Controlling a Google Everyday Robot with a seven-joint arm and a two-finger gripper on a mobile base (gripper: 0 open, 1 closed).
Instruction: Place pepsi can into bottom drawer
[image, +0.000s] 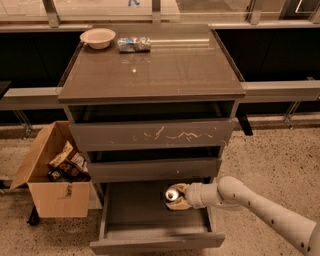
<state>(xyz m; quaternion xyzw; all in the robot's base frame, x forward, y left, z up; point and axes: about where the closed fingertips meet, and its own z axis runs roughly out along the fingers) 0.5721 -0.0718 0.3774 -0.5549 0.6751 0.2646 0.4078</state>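
Right now my pincer (178, 198) is clamped on the pepsi can (172, 193), its pale fingers (183, 204) closed on the can's sides. I hold it above the floor of the bottom drawer (150, 243), towards the right-hand back part of the tray. My arm (260, 212) comes in from the right and low, under the front of the middle drawer (155, 169). I judge that this is a good way in, because that front and the scratched drawer front (152, 134) above it overhang the back of the tray.

The bottom drawer is pulled well out, so its wide tray lies open beneath the can. I cannot tell whether the can already touches the tray floor or hangs just over it.

The can is roughly upright. Its silver top faces up, so its long axis runs roughly up and down, across my forearm. The dark body is mostly hidden between my fingers. Let go like this, it would probably stand on its base; the tray walls should keep it in.

Up on the counter (165, 75), a bowl (97, 37) and a silver-blue packet (134, 44) sit at the back left, well apart from my work. A cardboard box (50, 197) stands on the floor to the left of the drawers.
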